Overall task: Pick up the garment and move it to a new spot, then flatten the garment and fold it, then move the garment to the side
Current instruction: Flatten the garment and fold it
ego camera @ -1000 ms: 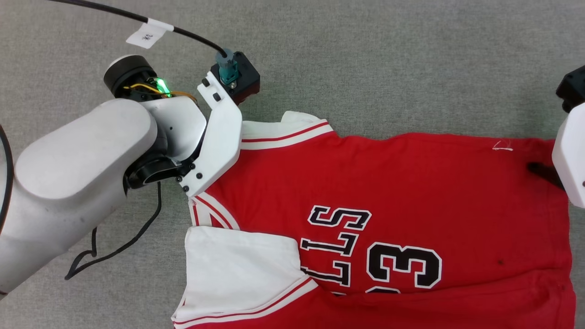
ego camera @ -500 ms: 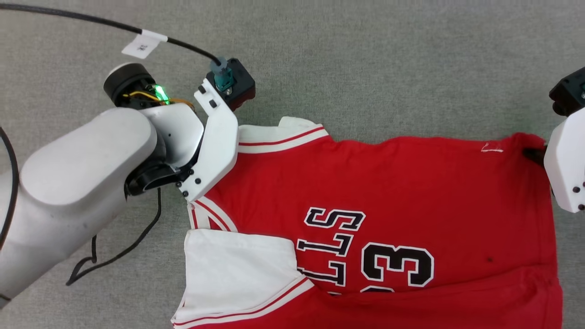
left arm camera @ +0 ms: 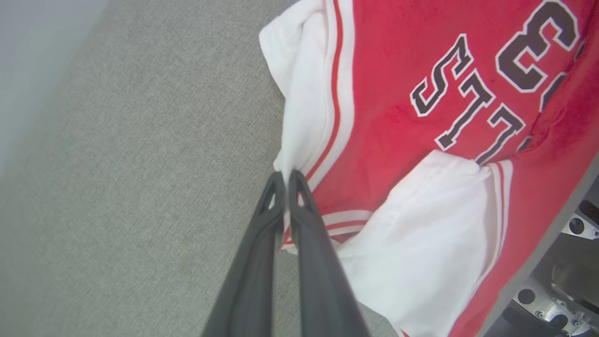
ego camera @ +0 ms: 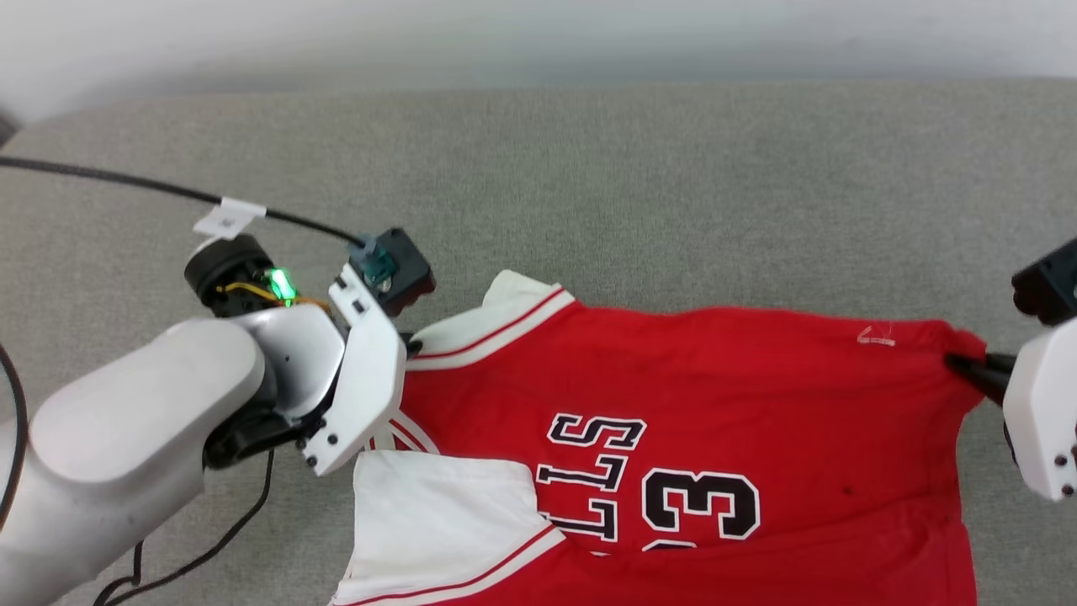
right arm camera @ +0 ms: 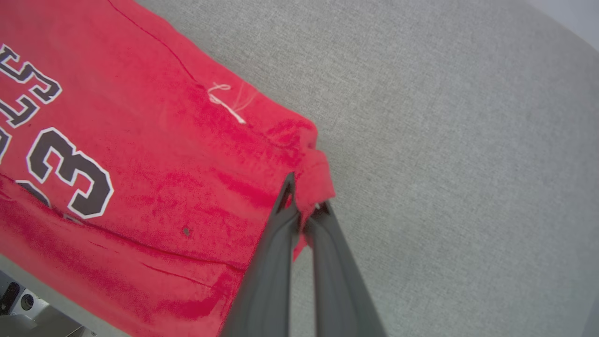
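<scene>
**Both grippers clamped on the jersey's far side**

My left gripper (left arm camera: 285,178) has its two dark fingers pressed tight together on the white, red-striped trim of a sleeve (left arm camera: 304,93), and the cloth bunches where the tips meet it. My right gripper (right arm camera: 305,199) is clenched on the red hem corner, with a small roll of cloth folded over the tips. I cannot tell whether either pinched bit is off the surface.

Between my two grips the garment (ego camera: 690,379) spreads front up, collar end toward my left and hem toward my right. The black, white-outlined letters and the "23" read sideways from my head. A second sleeve (ego camera: 437,513), white with striped trim, lies folded in over the chest on the near left. A loose white thread (right arm camera: 224,100) sits on the red cloth just beside the corner I hold on the right.

The near side of the jersey stops just short of the near edge of the grey woven surface (ego camera: 673,185). Beyond the jersey the grey cloth stretches to the far edge, where a pale wall (ego camera: 538,34) rises. A black cable (ego camera: 101,178) with a white tag (ego camera: 227,220) crosses the left part of the surface to my left wrist
</scene>
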`<state>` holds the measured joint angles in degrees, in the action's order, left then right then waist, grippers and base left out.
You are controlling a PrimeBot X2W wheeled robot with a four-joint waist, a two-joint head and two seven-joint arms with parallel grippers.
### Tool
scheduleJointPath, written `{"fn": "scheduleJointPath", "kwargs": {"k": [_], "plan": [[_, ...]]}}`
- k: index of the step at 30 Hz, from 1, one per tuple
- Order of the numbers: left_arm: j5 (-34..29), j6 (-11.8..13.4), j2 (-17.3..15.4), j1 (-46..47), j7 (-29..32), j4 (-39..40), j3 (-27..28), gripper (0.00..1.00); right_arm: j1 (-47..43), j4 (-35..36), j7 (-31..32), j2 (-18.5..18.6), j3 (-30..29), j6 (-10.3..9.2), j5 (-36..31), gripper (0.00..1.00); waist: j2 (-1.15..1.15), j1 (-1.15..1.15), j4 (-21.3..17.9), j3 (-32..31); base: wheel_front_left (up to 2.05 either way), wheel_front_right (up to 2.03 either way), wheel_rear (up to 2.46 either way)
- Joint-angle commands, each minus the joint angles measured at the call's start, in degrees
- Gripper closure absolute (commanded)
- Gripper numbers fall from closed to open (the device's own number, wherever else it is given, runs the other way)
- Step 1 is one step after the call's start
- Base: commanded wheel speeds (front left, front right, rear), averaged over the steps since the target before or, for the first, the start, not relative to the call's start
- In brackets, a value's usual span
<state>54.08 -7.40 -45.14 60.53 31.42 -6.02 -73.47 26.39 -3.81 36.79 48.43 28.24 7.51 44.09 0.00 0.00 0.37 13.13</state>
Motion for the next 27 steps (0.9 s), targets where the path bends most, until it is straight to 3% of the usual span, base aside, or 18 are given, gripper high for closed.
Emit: {"fn": "scheduleJointPath", "kwargs": {"k": [1, 13, 20, 27], "plan": [[-0.5, 0.0, -0.9, -1.9, -0.9, 0.6, 0.1, 1.0, -2.7, 0.8, -0.8, 0.3, -0.6, -0.05, 0.2, 1.0, 0.0, 0.0, 0.0, -2.7, 0.0, 0.0, 0.0], [-0.3, 3.2, -5.3, -16.4, -4.3, 7.2, 0.1, 1.0, -19.6, 5.6, -3.6, 0.5, -6.0, -0.05, 0.6, 1.0, 0.0, 0.0, 0.5, -7.8, 0.0, 0.0, 0.0], [-0.1, 4.9, -4.3, -23.2, -7.4, 6.1, 0.1, 1.0, -26.1, 5.1, -4.0, -1.7, -7.7, -0.05, 0.1, 1.0, 0.0, 0.0, 0.7, -6.2, 0.0, 0.0, 0.0], [-1.1, 4.7, -1.2, -25.8, -10.3, 0.4, 0.0, 1.0, -25.3, 0.2, -4.7, -5.1, -5.5, -0.05, -1.3, 1.0, 0.0, 0.0, 0.4, -4.3, 0.0, 0.0, 0.0]]}}
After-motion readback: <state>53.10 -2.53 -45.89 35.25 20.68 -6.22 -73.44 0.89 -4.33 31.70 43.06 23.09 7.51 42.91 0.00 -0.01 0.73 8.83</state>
